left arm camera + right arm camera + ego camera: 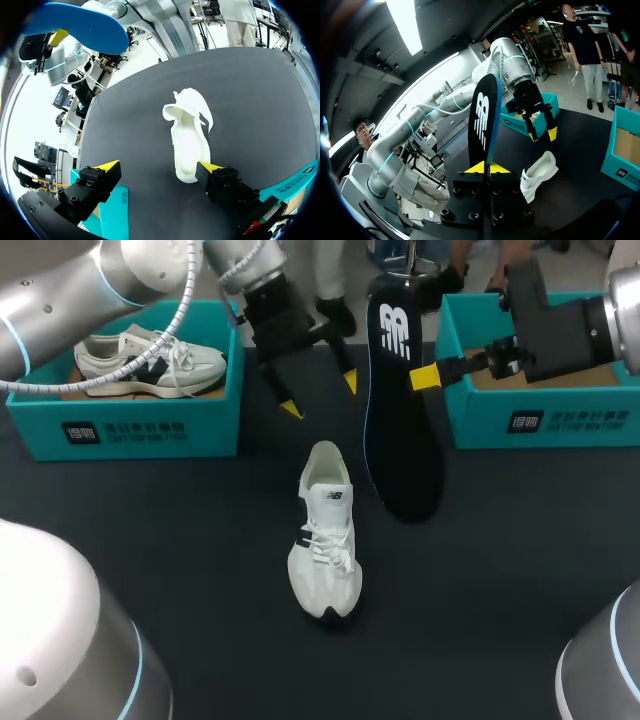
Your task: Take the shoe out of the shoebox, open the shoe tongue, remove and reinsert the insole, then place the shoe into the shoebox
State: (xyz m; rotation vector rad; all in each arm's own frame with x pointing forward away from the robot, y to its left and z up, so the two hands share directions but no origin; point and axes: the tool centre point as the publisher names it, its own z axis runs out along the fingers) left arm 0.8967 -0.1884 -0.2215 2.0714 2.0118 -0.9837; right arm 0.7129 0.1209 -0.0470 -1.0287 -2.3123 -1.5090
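Nearest, at the middle of the dark desk: white shoe, sole down, toe toward 6 o'clock, heel and wide-open mouth toward 12 o'clock, laces across the top. Touched by neither end effector.

Just past the heel, at 12 o'clock from the shoe and raised above it: left end effector, fingers spread wide, holding nothing. From the left wrist camera, the shoe lying ahead of the spread yellow tips, apart from both.

At 2 o'clock from the shoe: long insole, black on top with a white logo, blue underneath, lifted off the desk. Pinched at its edge, near the logo end, by the right end effector, reaching in from 3 o'clock. From the right wrist camera, the insole standing up from between the two yellow tips, gripped from both sides.

Farthest back, two teal shoeboxes. At 10 o'clock, left shoebox, holding a second white shoe with a dark side mark. At 2 o'clock, right shoebox, brown floor showing inside.
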